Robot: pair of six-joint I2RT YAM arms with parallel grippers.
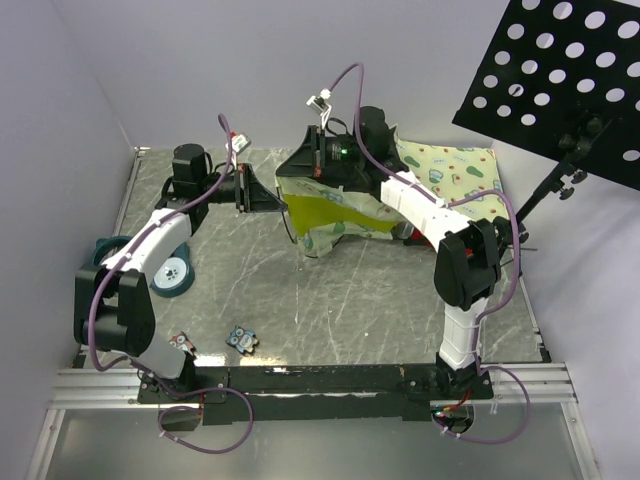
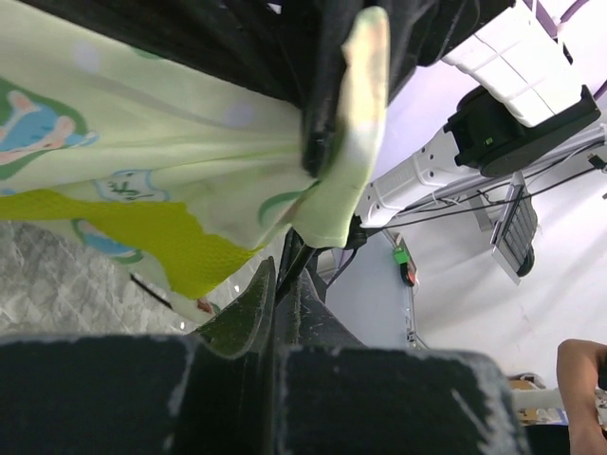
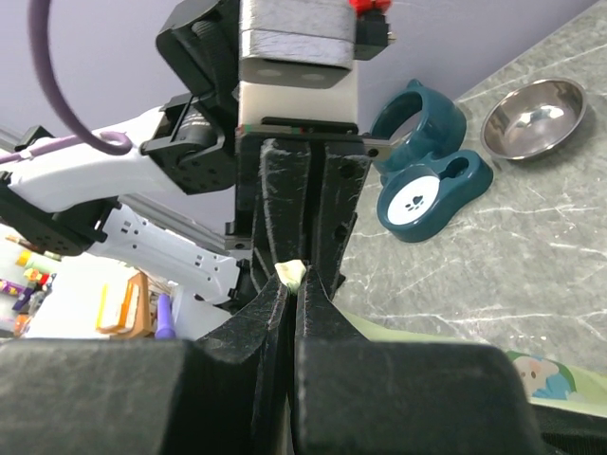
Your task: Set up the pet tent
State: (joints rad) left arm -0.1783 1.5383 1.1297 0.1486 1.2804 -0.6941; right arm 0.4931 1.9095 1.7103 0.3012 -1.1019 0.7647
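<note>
Pet tent (image 1: 330, 205) soft matt cloth; table (image 1: 350, 300) marbled grey, smooth; bowl (image 3: 533, 118) shiny metal.

A steel bowl (image 3: 533, 117) sits near a teal holder (image 3: 429, 156) on the marble table (image 3: 531, 256).

The tent (image 1: 330, 212) hangs crumpled and unopened over the back middle of the table (image 1: 330, 300). Its black base sheet is on top, with a lime-yellow panel under it. Pale cream-green avocado-print fabric droops lowest in bunched folds.
</note>
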